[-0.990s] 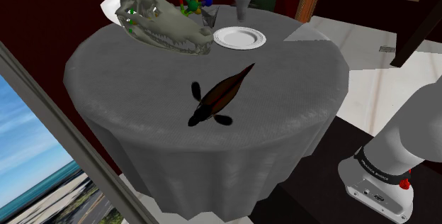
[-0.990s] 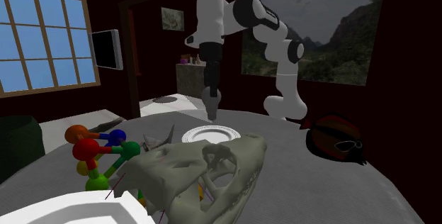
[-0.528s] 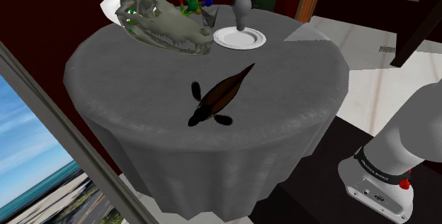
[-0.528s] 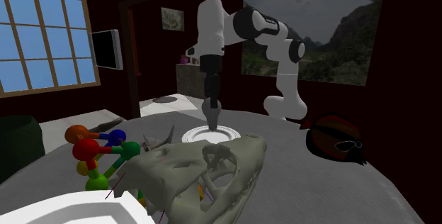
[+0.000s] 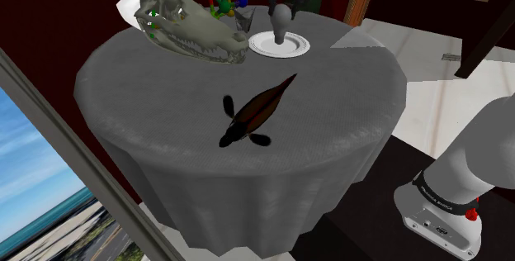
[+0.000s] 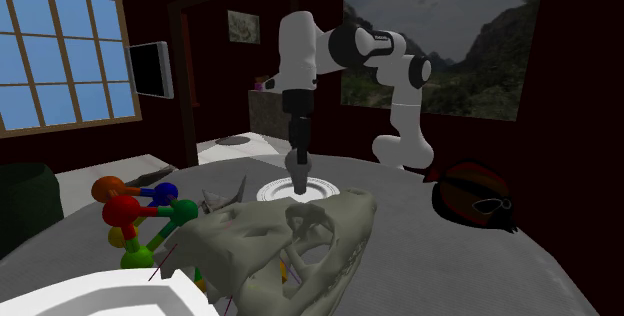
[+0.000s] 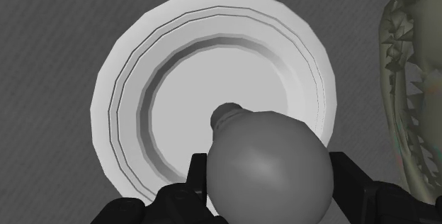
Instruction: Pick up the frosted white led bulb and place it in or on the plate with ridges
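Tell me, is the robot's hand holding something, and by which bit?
The hand holds the grey bulb by its wide round part, one finger each side, its narrow base toward the white ridged plate.

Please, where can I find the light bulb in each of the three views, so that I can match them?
Shoulder view: the grey bulb is at upper middle, over the plate.
Second exterior view: the bulb is near the centre, over the plate.
Wrist view: the bulb is clasped in the pincer, with the plate behind it.
Shared landmark: the ridged white plate, next to the skull.
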You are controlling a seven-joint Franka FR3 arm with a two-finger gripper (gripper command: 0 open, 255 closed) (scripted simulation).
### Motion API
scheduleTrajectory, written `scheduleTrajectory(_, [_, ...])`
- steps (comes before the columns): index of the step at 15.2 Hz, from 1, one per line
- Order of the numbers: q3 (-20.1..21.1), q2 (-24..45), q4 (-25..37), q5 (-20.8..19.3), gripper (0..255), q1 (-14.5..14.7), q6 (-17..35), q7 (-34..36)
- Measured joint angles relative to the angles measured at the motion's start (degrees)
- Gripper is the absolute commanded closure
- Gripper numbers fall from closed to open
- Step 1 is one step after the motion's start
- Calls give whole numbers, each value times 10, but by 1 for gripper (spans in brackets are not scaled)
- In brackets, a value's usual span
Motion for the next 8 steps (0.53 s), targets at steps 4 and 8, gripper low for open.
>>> scheduleTrajectory(4, [0,0,0,0,0,0,1,0])
scheduleTrajectory(8, [0,0,0,0,0,0,1,0])
